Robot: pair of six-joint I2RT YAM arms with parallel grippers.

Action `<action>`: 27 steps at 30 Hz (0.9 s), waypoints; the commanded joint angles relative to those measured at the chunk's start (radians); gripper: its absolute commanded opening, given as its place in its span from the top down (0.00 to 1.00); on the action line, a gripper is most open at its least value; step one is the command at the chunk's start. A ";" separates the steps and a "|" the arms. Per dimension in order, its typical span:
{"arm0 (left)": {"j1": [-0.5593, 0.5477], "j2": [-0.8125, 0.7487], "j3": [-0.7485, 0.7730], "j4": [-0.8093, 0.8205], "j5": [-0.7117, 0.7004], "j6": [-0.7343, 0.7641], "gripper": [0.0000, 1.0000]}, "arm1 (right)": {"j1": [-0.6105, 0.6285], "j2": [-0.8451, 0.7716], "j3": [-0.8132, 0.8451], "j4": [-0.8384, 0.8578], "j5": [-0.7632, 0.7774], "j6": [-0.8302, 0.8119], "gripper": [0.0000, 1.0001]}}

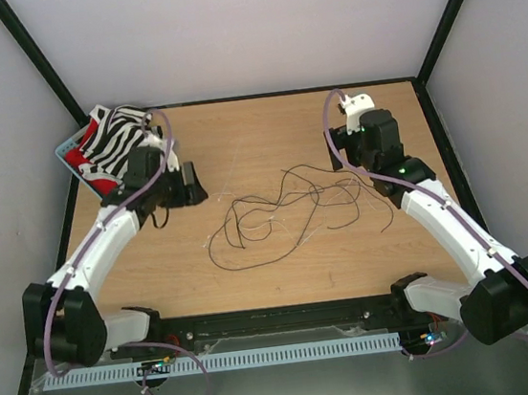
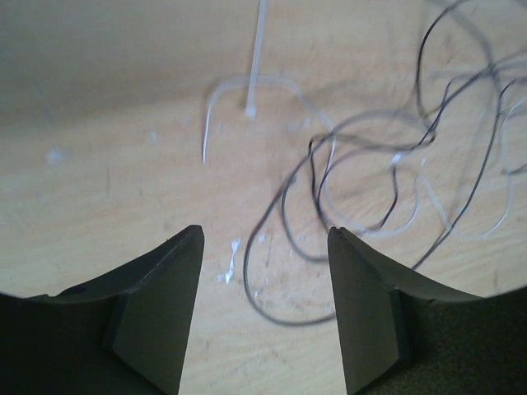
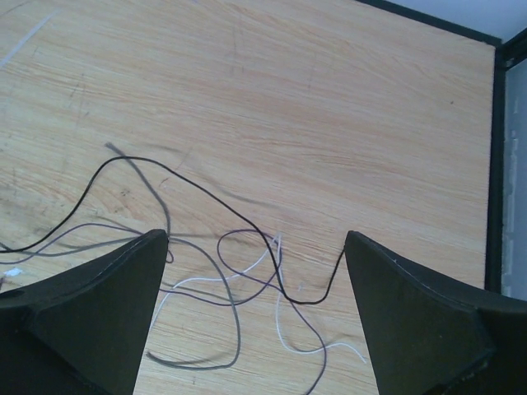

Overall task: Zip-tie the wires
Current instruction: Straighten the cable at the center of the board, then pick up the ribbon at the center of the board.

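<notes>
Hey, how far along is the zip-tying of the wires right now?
Done: nothing visible; the wires lie loose and spread on the table, unbundled. In hand: nothing; the left gripper and right gripper both stand open and empty above the strands. Left: gather them, wrap a tie, likely the pale strip lying nearby, and cinch it.

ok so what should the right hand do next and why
Probably lower the right hand and close it on the wires that show between its open jaws, to start gathering them. Both hands are open and empty, the left hand too. The wires lie spread loose over the table, not bundled, so no tie could go round them yet.
</notes>
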 commanded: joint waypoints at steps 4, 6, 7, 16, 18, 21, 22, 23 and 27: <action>0.003 0.261 0.297 0.000 0.005 0.087 0.36 | -0.003 -0.042 -0.054 0.071 -0.047 0.022 0.01; 0.001 0.339 0.344 0.006 0.000 0.081 0.37 | -0.004 -0.046 -0.062 0.072 -0.050 0.020 0.01; -0.002 0.377 0.367 0.008 0.001 0.083 0.37 | -0.004 -0.048 -0.063 0.071 -0.052 0.019 0.01; -0.034 0.596 0.459 0.005 0.004 0.095 0.41 | -0.003 -0.052 -0.083 0.079 -0.070 0.012 0.01; -0.039 0.619 0.469 0.007 0.010 0.099 0.44 | -0.003 -0.048 -0.085 0.084 -0.072 0.008 0.01; -0.044 0.649 0.488 0.010 0.021 0.102 0.48 | -0.003 -0.038 -0.078 0.084 -0.077 0.006 0.01; -0.045 0.663 0.495 0.011 0.021 0.101 0.49 | -0.003 -0.035 -0.076 0.084 -0.079 0.008 0.01; -0.048 0.673 0.501 0.012 0.021 0.101 0.50 | -0.003 -0.034 -0.074 0.085 -0.082 0.010 0.01; -0.060 0.720 0.527 0.013 0.004 0.102 0.52 | -0.003 -0.036 -0.075 0.085 -0.078 0.011 0.01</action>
